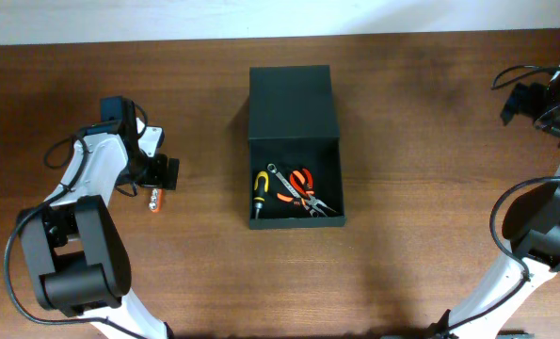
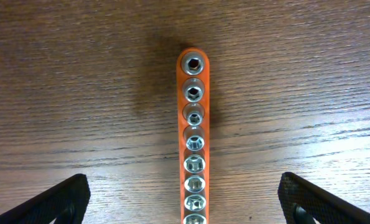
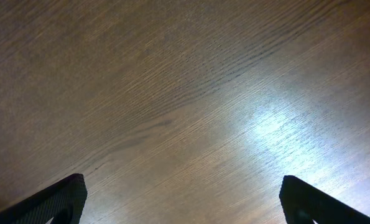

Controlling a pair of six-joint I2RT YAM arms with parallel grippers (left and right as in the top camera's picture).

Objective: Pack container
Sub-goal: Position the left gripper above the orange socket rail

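Under the left end effector (image 2: 185, 200) lies an orange socket rail (image 2: 194, 143), flat on the desk (image 2: 79, 93), and the next move turns on this pairing. In the left wrist view the rail's long axis runs straight away from the camera, across the line between the two fingers (image 2: 60, 200), so they straddle its narrow width, spread wide and holding nothing. A straight descent and a squeeze looks like all the pick calls for. From overhead only one end of the rail (image 1: 154, 200) shows beside that end effector (image 1: 167, 172). Near the desk's middle the container (image 1: 294, 155) sits well apart from the rail, off to the left arm's right, its lid (image 1: 291, 102) folded back on the far side. A screwdriver (image 1: 260, 189), wrench (image 1: 281, 179) and pliers (image 1: 303, 190) already lie inside. At the far right corner the right end effector (image 3: 185, 200) hangs released over bare wood, much farther from the rail, so the left arm is the likely one to carry it
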